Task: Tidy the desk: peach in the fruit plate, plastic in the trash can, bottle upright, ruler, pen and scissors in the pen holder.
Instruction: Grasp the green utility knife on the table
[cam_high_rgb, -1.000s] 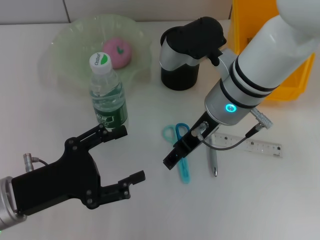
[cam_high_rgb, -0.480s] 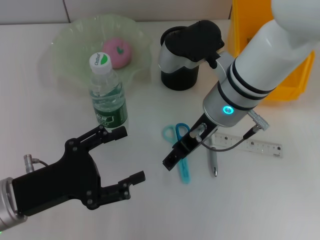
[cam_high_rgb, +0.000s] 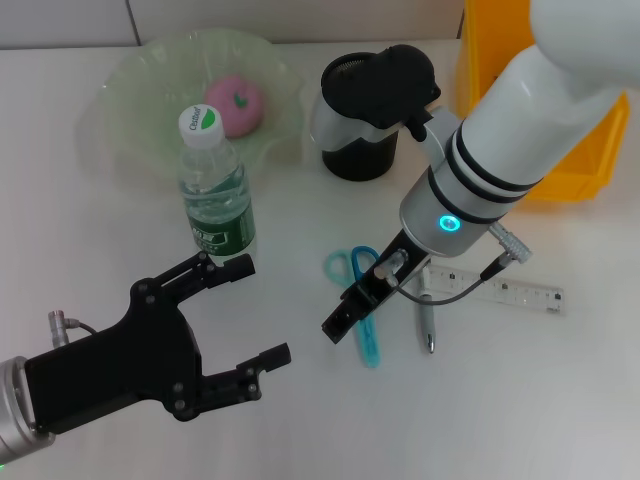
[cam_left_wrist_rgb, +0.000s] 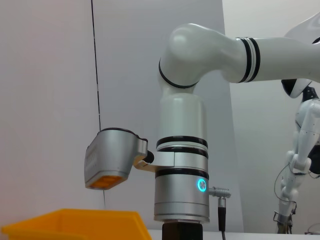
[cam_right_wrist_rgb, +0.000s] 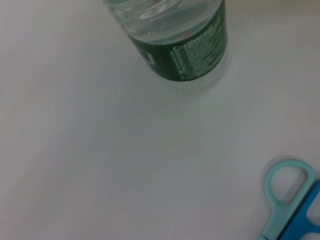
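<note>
Over on the left, the black left gripper hangs well above the white surface, its fingers spread wide with nothing between them. Just beyond it stands the clear plastic water bottle with a green label and white cap, upright. Behind the bottle sits the pale green, wavy-edged fruit plate, and the pink peach lies in it.

Toward the middle, the black cylindrical pen holder stands near the back, partly hidden by the right arm's wrist camera housing. In front of it the scissors with light blue and teal handles lie flat on the surface. The right gripper comes down right over the scissors; I cannot tell how its fingers are set. The right wrist view shows the scissor handles and the bottle's lower half close by.

Just right of the scissors a silver pen lies on the surface, and beside that a clear plastic ruler lies flat. At the far right rear stands a yellow plastic bin, behind the white right arm.
</note>
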